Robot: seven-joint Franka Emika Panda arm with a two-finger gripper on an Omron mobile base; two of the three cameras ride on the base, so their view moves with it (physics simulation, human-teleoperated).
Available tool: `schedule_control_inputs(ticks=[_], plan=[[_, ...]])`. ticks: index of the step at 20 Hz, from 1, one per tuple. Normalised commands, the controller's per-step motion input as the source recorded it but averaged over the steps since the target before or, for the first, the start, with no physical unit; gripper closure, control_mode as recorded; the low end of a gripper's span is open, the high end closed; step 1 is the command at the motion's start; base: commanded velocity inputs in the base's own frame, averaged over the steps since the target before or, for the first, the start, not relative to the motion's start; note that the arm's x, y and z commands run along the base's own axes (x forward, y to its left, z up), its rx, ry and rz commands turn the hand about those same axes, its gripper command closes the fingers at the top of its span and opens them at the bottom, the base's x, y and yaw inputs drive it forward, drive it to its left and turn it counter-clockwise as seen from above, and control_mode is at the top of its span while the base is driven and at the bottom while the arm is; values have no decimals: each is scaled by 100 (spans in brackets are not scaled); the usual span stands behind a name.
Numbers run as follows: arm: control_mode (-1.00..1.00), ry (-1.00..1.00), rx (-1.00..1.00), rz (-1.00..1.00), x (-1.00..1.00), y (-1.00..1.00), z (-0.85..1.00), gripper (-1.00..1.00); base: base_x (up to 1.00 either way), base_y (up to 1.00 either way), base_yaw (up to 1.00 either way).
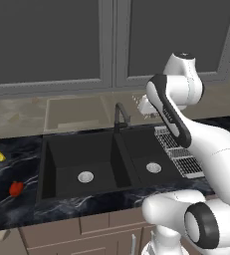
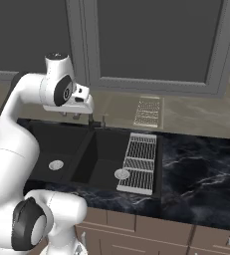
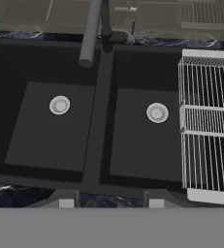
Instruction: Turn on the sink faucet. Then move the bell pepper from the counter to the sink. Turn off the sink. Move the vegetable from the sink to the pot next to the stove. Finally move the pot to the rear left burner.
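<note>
The dark gooseneck sink faucet (image 1: 120, 115) rises behind the divider of the black double-basin sink (image 1: 49, 164). In the hand view its spout (image 3: 90, 34) reaches over the left basin, and I see no water running. The red bell pepper (image 1: 16, 188) lies on the black marble counter (image 1: 2, 174), left of the sink. My gripper (image 2: 73, 116) hangs high above the front edge of the sink, well short of the faucet, and looks down into both basins. Its finger tips (image 3: 67, 202) stand apart with nothing between them, so the gripper (image 3: 111, 202) is open.
A silver wire rack (image 1: 178, 152) lies over the right edge of the right basin (image 3: 205, 126). A small yellow wedge (image 1: 0, 155) sits on the counter behind the pepper. Grey cabinets hang above the backsplash. More black counter (image 2: 201, 169) stretches right of the sink.
</note>
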Motion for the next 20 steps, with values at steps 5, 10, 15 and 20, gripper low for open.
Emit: schedule_control_inputs(ticks=[5, 10, 15, 20], plan=[[100, 0, 0, 0, 0, 0, 0, -100, 0, 0, 0], [100, 0, 0, 0, 0, 0, 0, -100, 1, 1, 0], [100, 0, 0, 0, 0, 0, 0, -100, 5, 6, 0], [100, 0, 0, 0, 0, 0, 0, -100, 6, 12, 0]])
